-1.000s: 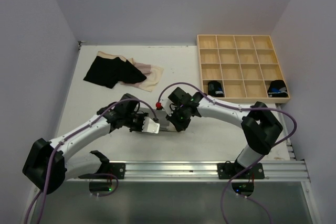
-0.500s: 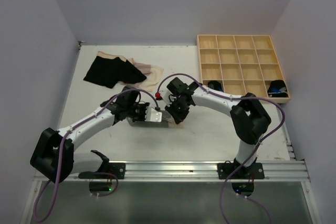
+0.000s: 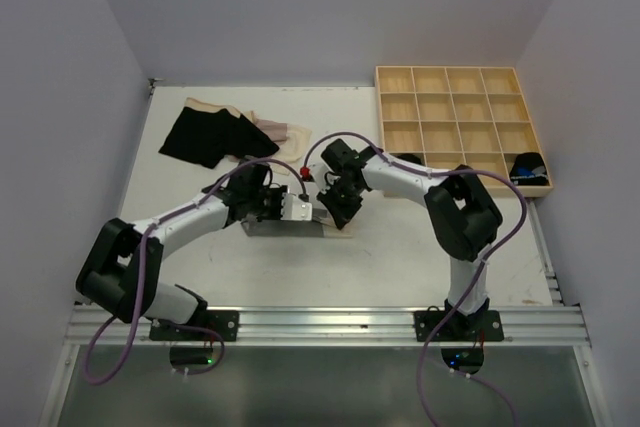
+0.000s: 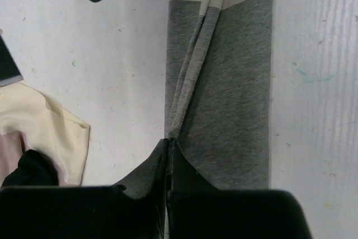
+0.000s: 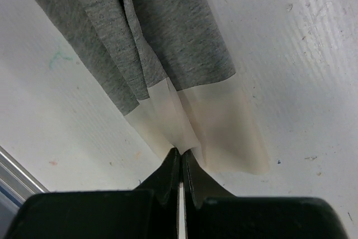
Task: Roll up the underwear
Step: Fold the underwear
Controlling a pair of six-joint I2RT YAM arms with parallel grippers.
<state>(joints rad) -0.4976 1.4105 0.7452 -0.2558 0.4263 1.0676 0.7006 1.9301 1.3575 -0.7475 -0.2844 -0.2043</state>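
Note:
A grey underwear (image 4: 235, 93) with a beige waistband (image 5: 224, 127) lies folded into a long narrow strip on the white table, showing in the top view as a grey edge (image 3: 262, 227). My left gripper (image 4: 168, 141) is shut on a pinched ridge at its grey end. My right gripper (image 5: 180, 150) is shut on a fold of the beige band at the other end. In the top view the left gripper (image 3: 282, 209) and right gripper (image 3: 335, 209) face each other closely over the strip. Most of the cloth is hidden under them there.
More underwear lies in a pile at the far left: a black piece (image 3: 205, 137) over pale beige-pink ones (image 3: 285, 137). A light wooden compartment tray (image 3: 463, 68) stands at the far right, with a dark roll (image 3: 527, 167) in its near row.
Both grippers have moved away from the near edge, carrying the grey strip with them. They stay shut and close together. The pile and the tray have not moved.

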